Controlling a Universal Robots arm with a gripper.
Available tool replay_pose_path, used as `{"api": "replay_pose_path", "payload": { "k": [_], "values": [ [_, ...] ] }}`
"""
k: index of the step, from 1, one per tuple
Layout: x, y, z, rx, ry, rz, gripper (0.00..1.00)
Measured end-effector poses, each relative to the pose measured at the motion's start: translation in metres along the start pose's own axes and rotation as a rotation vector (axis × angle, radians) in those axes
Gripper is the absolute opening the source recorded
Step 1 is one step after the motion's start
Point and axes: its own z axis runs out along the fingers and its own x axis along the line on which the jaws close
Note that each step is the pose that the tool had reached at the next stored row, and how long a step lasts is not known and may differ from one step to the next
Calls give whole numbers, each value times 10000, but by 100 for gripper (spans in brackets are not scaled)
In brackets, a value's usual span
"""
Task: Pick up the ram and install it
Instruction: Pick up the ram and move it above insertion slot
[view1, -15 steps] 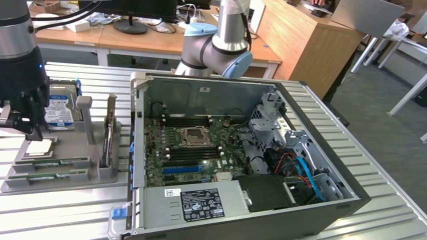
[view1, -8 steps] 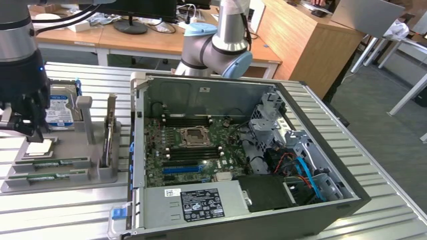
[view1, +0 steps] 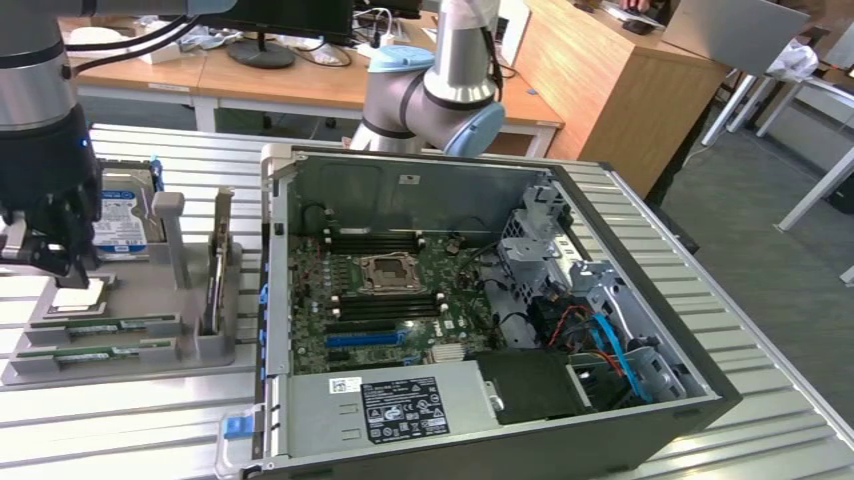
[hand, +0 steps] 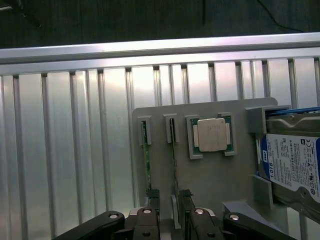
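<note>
While on edge in the tray (hand: 210, 190), two rams (hand: 146, 165) (hand: 174, 165), one processor (hand: 212, 135).

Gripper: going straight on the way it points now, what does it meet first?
Probably the ram nearer the processor, lying in the grey holder in line with the open gripper; depth is unclear.

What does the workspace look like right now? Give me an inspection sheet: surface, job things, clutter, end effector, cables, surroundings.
Surface: slatted metal table carrying a grey holder tray.
Job's things: two ram sticks sitting in tray slots; open computer case with motherboard exposed.
Clutter: processor chip and hard drive on the tray.
Grippers: end effector open, empty, over the ram sticks' near ends.
Cables: blue cable inside the case.
Surroundings: wooden desks behind.
</note>
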Motion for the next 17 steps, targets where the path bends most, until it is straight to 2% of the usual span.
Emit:
{"api": "replay_pose_path", "payload": {
  "k": [17],
  "values": [
    [4,-5,143,5,0,-19,30]
  ]
}}
